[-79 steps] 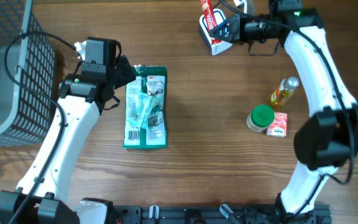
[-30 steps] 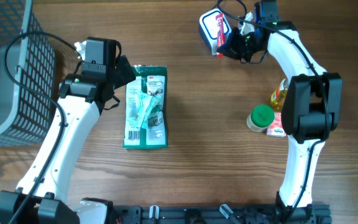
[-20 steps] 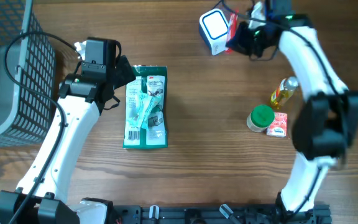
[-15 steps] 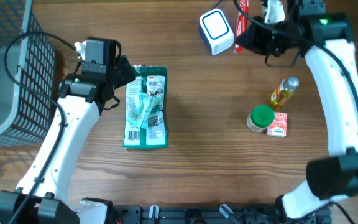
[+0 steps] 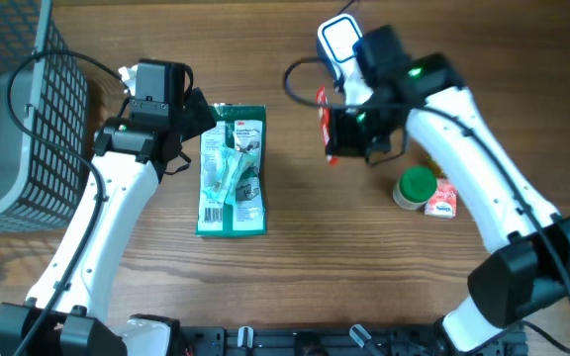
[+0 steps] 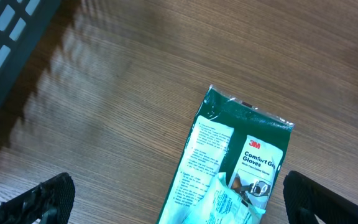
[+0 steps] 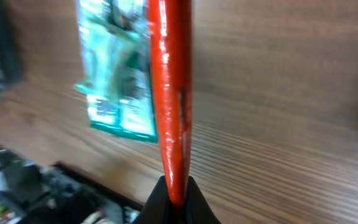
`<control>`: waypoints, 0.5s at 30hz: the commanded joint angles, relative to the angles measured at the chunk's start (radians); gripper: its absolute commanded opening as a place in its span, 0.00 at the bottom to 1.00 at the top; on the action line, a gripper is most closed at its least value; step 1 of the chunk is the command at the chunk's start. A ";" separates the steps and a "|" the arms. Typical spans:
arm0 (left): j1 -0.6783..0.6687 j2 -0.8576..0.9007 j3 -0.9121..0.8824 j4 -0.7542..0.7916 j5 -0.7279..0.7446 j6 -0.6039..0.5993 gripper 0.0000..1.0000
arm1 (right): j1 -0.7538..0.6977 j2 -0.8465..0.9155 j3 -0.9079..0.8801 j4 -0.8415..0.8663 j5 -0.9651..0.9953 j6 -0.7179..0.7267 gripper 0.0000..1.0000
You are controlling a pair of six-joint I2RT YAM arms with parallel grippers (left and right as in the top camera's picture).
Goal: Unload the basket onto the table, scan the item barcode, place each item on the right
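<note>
Red and glossy, the flat thin packet (image 5: 322, 123) is the item you are to scan. It hangs above the middle of the wooden table (image 5: 315, 262), pinched in your right gripper (image 5: 338, 132), whose jaws are clamped tight on one end of it. In the right wrist view you see it edge-on, a narrow red strip rising straight out from between the black fingertips (image 7: 188, 202); that view is blurred, so no print or barcode can be read.

The white box scanner with the blue-rimmed face (image 5: 337, 38) sits at the far edge of the table, just beyond the right wrist. The red packet is near it but apart, on the side closer to you.

A green plastic packet of gloves (image 5: 232, 168) lies flat to the left of the red packet, between the two arms. Your left gripper (image 5: 196, 112) hovers at its far left corner with jaws spread wide and nothing in them.

A round jar with a green lid (image 5: 415, 187) stands right of the red packet, a small pink box (image 5: 444, 201) just beside it. A grey mesh basket (image 5: 28, 89) stands at the left edge.
</note>
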 commanded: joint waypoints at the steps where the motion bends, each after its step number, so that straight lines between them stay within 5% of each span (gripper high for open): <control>1: 0.005 0.004 -0.003 0.002 0.002 0.016 1.00 | 0.053 0.014 -0.092 0.033 0.155 0.092 0.04; 15: 0.005 0.004 -0.003 0.002 0.002 0.015 1.00 | 0.070 0.014 -0.255 0.111 0.320 0.101 0.05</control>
